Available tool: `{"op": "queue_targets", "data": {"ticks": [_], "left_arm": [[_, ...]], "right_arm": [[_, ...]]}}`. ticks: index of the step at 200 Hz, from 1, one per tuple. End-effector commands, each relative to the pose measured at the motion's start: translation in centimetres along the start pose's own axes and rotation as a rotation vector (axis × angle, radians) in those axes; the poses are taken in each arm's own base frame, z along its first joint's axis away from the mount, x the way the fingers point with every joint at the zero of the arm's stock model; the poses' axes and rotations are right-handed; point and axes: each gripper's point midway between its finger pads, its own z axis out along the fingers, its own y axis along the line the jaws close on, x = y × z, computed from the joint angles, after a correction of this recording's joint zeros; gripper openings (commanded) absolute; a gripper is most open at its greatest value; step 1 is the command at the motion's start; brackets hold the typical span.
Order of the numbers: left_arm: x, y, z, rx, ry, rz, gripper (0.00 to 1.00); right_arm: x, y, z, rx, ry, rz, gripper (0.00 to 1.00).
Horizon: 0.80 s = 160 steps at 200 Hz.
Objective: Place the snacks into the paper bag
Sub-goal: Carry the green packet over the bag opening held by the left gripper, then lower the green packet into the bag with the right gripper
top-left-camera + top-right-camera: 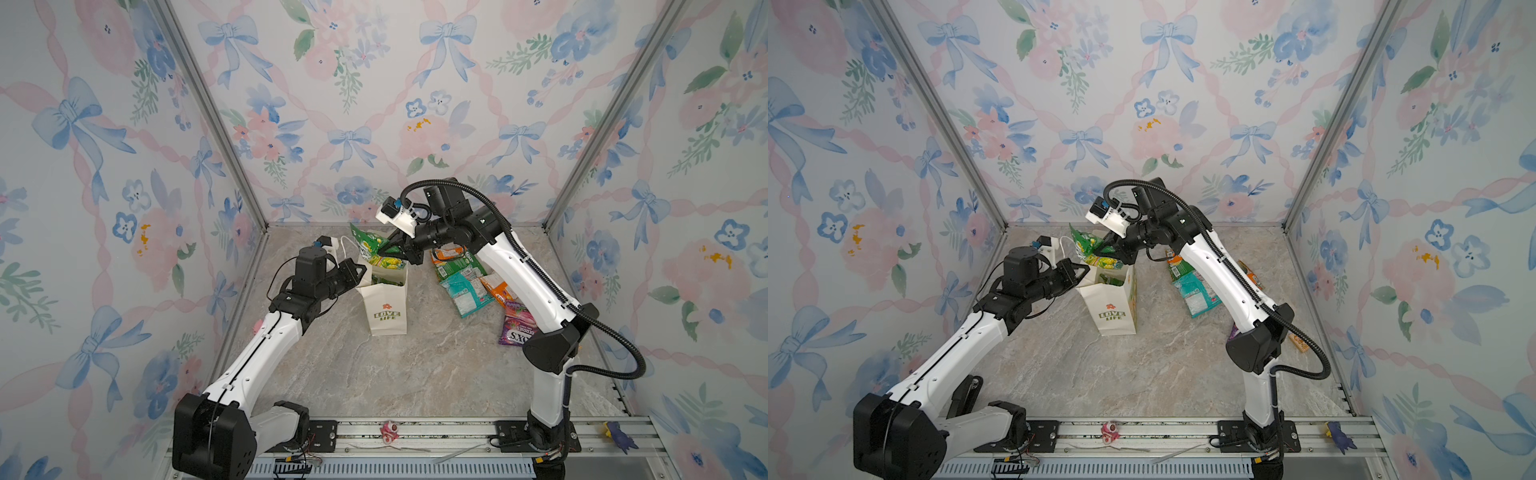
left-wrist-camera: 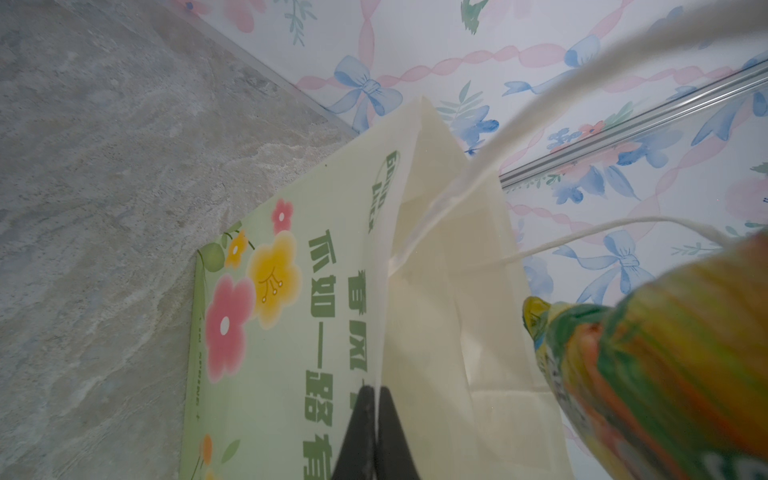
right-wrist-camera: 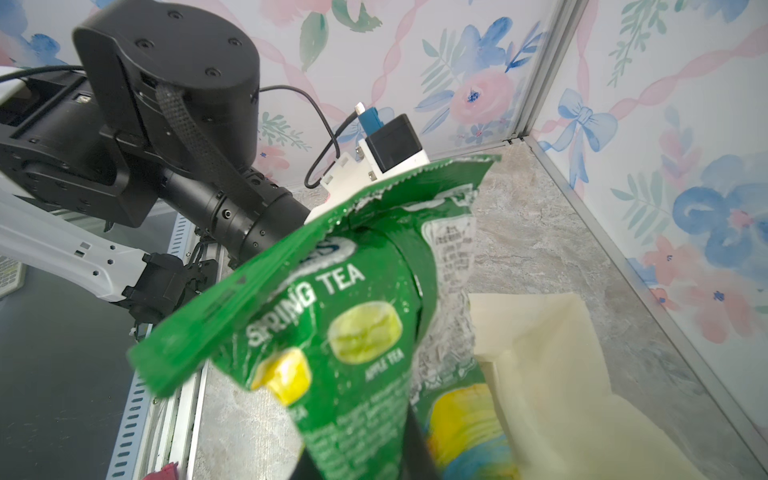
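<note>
My right claw [image 1: 390, 249] pinches a crumpled green "SPRING TEA" packet [image 3: 345, 332]; left claw [image 2: 372, 399] clamps the cream paper bag [image 2: 436, 270].

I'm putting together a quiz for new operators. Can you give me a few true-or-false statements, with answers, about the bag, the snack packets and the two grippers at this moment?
1. The paper bag stands upright on the table. True.
2. The left gripper hangs open, clear of the bag. False: its fingers are shut on the bag's rim.
3. The right gripper holds a green packet over the bag's mouth. True.
4. Every snack is already inside the bag. False: a teal packet, a purple packet and others lie on the table beside it.
</note>
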Motion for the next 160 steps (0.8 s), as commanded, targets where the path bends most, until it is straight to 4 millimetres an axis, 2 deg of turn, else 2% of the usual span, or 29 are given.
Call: {"op": "queue_targets", "data": {"ticks": [1, 68, 160], "left_arm": [[-0.4, -0.9, 0.1, 0.015, 0.001, 0.004, 0.00], [-0.6, -1.2, -0.2, 0.025, -0.013, 0.006, 0.00], [-0.9, -1.1, -0.4, 0.008, -0.042, -0.004, 0.00]], "right_arm": [[0.8, -0.5, 0.2, 0.018, 0.032, 0.009, 0.00], [3.3, -1.0, 1.1, 0.082, 0.162, -0.018, 0.00], [3.7, -0.5, 1.0, 0.128, 0.209, -0.047, 0.00]]}}
